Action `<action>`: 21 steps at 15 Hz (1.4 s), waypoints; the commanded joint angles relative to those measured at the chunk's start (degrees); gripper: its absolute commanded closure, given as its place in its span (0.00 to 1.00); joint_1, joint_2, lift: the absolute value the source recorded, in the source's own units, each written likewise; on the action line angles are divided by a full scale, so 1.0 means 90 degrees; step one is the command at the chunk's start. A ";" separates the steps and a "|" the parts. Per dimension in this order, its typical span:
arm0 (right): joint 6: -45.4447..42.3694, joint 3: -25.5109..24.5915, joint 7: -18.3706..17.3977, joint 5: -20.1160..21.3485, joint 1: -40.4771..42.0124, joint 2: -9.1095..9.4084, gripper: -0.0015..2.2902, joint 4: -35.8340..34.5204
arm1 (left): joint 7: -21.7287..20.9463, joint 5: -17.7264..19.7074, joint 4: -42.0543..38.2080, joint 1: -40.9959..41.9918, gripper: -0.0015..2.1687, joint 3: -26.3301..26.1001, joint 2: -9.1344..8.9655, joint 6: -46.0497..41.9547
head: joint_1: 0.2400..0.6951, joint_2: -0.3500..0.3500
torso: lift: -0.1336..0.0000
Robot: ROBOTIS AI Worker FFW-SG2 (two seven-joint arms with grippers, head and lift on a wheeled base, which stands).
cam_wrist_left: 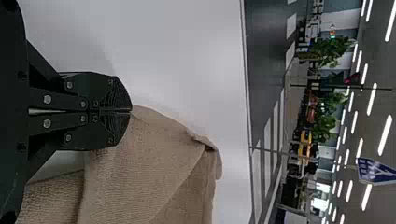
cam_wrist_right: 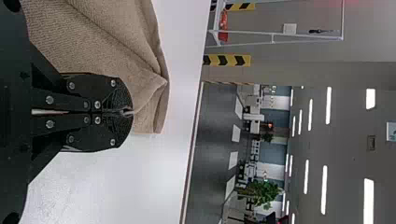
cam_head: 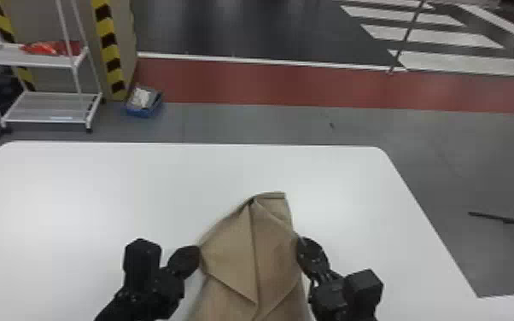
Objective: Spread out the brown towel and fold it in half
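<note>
1. Towel (cam_head: 230, 260) sits creased over the table (cam_head: 98, 192), edges pinched in left gripper (cam_wrist_left: 130, 111) and right gripper (cam_wrist_right: 132, 112)
2. Shallow pinches might slip under a hard pull
3. Uneven pulling might bunch the layers

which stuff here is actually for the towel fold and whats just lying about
For the job:
- brown towel, partly folded over itself
- left gripper and right gripper, each pinching the towel
- white table underneath

Just lying about:
- white shelf rack
- red item on its upper shelf
- blue bin on the floor
</note>
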 commanded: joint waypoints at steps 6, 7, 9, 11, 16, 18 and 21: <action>0.1033 -0.0684 0.0410 -0.0118 0.0076 -0.0010 0.58 -0.1403 | -0.0082 0.0446 -0.2489 0.0828 0.64 0.1217 0.0046 0.0457 | 1.00 0.31 | 0.58; 0.1424 -0.1006 0.0576 -0.0118 -0.0012 -0.0010 0.58 -0.1676 | -0.0092 0.0554 -0.2870 0.0916 0.64 0.1568 0.0046 0.0731 | 1.00 0.32 | 0.58; 0.2107 -0.1602 0.0918 -0.0098 -0.0246 -0.0010 0.58 -0.1989 | -0.0092 0.0778 -0.3486 0.1101 0.64 0.2203 0.0046 0.1141 | 1.00 0.34 | 0.58; 0.2498 -0.2051 0.1279 -0.0010 -0.0402 -0.0010 0.58 -0.2213 | -0.0082 0.0984 -0.4042 0.1336 0.64 0.2779 0.0036 0.1297 | 1.00 0.36 | 0.58; 0.2752 -0.2764 0.1865 0.0312 -0.0558 -0.0029 0.58 -0.2418 | 0.0035 0.0964 -0.5527 0.2019 0.64 0.3492 -0.0033 0.2254 | 1.00 0.37 | 0.58; 0.3084 -0.3028 0.1992 0.0166 -0.0793 -0.0098 0.58 -0.2418 | 0.0055 0.0925 -0.5927 0.2176 0.64 0.3707 -0.0072 0.2391 | 1.00 0.37 | 0.58; 0.4353 -0.2940 0.2148 0.0361 -0.1896 -0.0215 0.58 -0.2233 | 0.0045 0.0974 -0.5868 0.1697 0.64 0.3951 -0.0091 0.2879 | 1.00 0.34 | 0.58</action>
